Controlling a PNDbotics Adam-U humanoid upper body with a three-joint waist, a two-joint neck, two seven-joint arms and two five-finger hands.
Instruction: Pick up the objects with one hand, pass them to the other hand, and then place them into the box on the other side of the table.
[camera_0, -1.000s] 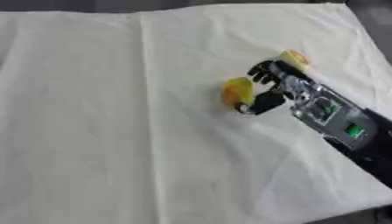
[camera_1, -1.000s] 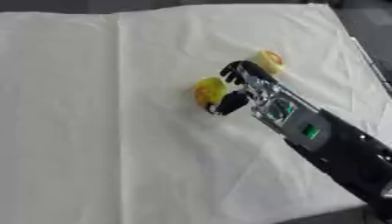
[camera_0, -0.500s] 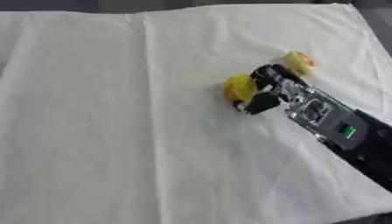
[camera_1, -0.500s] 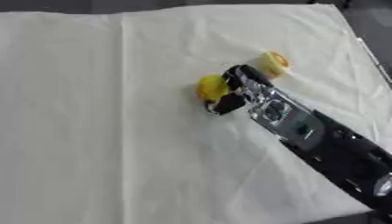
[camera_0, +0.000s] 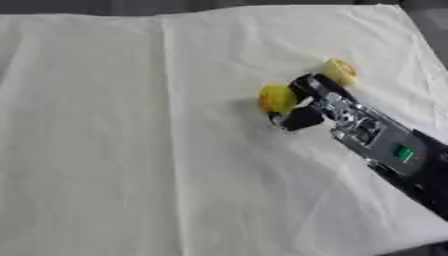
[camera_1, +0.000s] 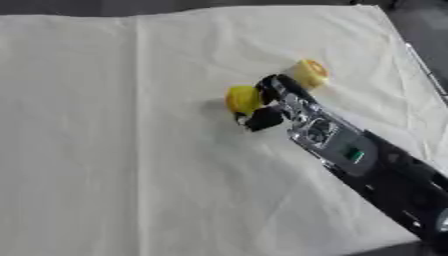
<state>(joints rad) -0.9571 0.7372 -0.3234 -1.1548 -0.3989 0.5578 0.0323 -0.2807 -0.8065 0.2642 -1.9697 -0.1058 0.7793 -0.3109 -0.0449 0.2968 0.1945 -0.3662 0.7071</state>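
A small round yellow object (camera_0: 276, 97) lies on the white cloth, right of the middle. My right hand (camera_0: 308, 102) reaches in from the lower right, its fingers and thumb curled round that object on its right side. A second yellow object (camera_0: 339, 71), round with a paler face, sits on the cloth just beyond the hand, apart from it. My left hand shows in neither view. No box is in view.
The white cloth (camera_0: 105, 150) covers the whole table, with a fold line running front to back at the left. The cloth's far edge and right edge show, with dark floor beyond them.
My right hand has closed in on the yellow object; the thumb now sits against its near side. The camera has shifted a little.
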